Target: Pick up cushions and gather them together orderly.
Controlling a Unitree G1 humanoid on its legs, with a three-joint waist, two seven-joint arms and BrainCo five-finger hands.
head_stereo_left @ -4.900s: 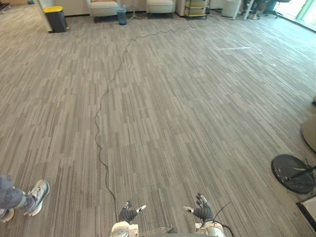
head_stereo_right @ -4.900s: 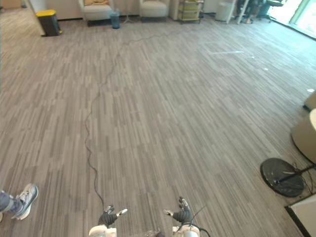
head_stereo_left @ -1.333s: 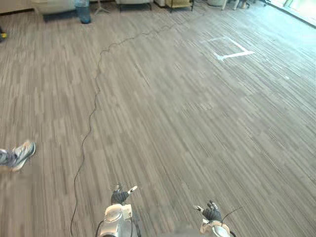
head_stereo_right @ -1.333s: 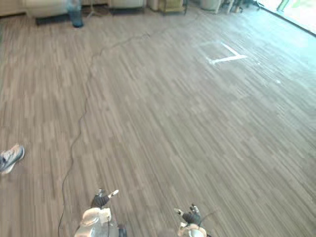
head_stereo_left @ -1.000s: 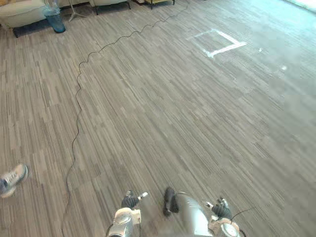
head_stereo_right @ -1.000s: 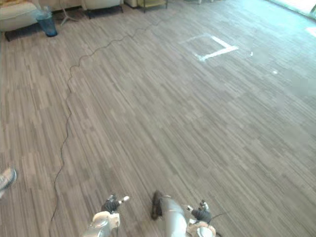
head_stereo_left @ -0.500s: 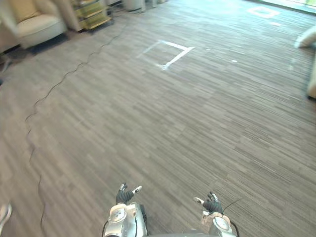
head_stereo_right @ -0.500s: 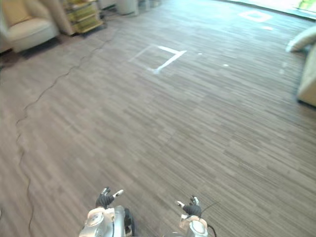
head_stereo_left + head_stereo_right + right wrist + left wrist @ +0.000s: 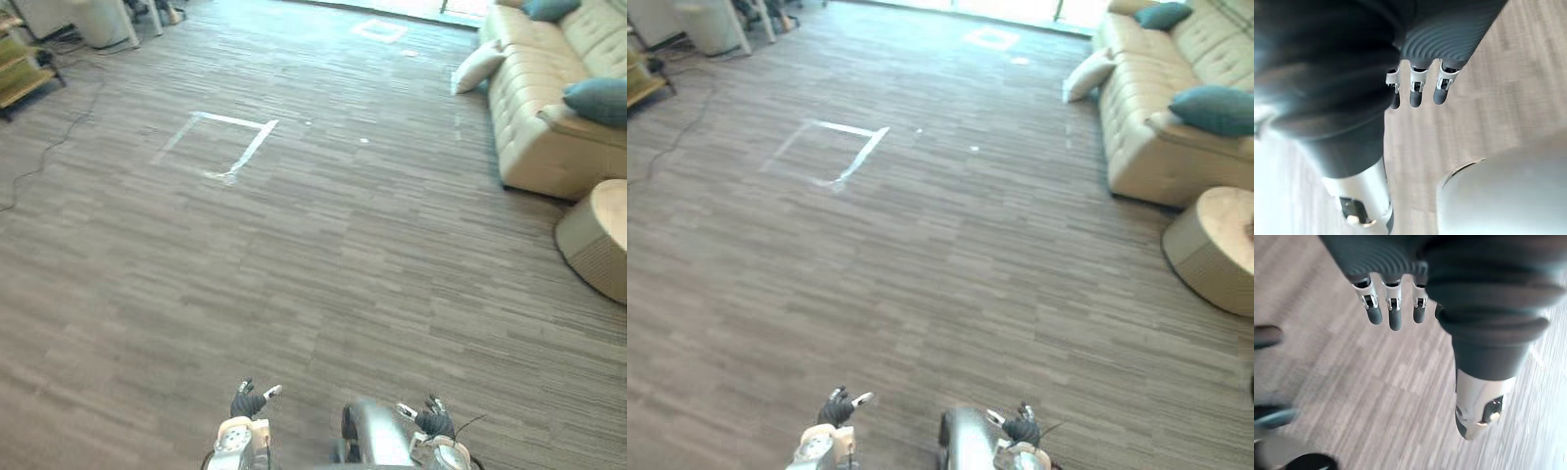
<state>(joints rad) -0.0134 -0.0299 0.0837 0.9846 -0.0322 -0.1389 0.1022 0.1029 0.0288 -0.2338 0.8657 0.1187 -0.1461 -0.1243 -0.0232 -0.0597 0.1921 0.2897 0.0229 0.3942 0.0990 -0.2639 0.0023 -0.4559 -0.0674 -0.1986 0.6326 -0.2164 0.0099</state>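
A cream cushion (image 9: 477, 67) lies on the floor, leaning against the front of a beige sofa (image 9: 534, 127) at the far right. One teal cushion (image 9: 596, 101) rests on the sofa's near arm, and another teal cushion (image 9: 549, 8) sits further back on the seat. My left hand (image 9: 247, 401) and right hand (image 9: 432, 419) hang low at the bottom of the eye views, far from the cushions. Both are open and hold nothing. In the wrist views the left fingers (image 9: 1393, 308) and right fingers (image 9: 1418, 90) hang relaxed over bare floor.
A round beige pouf (image 9: 598, 240) stands in front of the sofa at the right edge. A white tape square (image 9: 220, 147) marks the floor at mid left. A shelf (image 9: 20, 73) and a white bin (image 9: 98, 20) stand at the far left.
The camera has swung to the right: the sofa, the cushions and the pouf have come into view, and the chairs and the floor cable have slid off to the left. Both hands stay low and empty.
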